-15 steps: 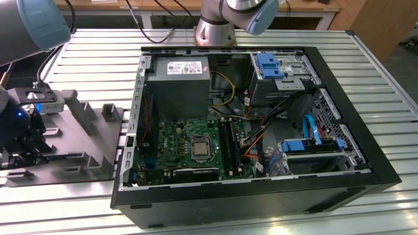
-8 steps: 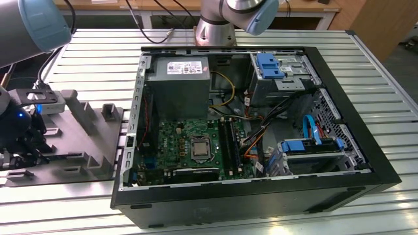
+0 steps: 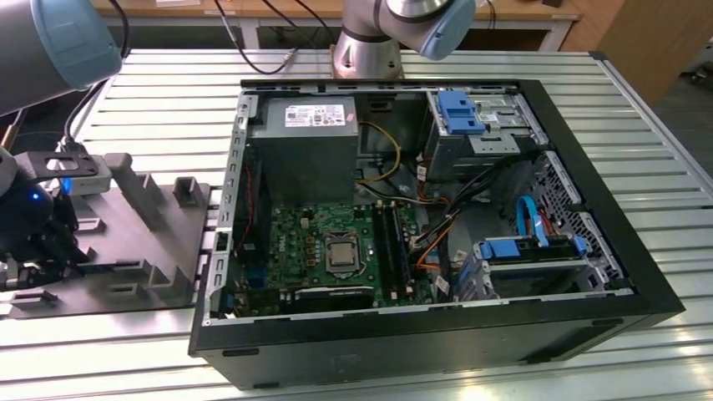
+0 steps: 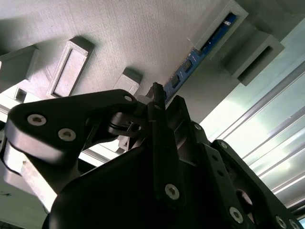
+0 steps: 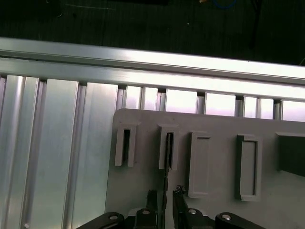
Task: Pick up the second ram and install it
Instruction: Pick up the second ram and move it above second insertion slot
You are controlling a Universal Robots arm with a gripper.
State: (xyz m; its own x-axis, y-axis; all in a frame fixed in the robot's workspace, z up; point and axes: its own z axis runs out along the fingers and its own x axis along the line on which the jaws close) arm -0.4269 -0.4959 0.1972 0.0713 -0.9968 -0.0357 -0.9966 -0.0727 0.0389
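Standing on edge in a slot of the grey holder point(image 5: 221, 157), the second ram point(image 4: 190, 62) runs between the slightly parted, unclamped jaws of the gripper point(image 5: 165, 198).

The end effector point(image 3: 32, 230) hangs low, wrist pointing down, with the arm's grey-and-blue elbow joint point(image 3: 62, 38) high above it and the base point(image 3: 368, 54) well away. In the first wrist view its black fingers point(image 5: 152, 198) stand a narrow gap apart.

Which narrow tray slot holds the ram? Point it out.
The slot in line with the pincer holds the second ram; its neighbouring narrow slot looks empty.
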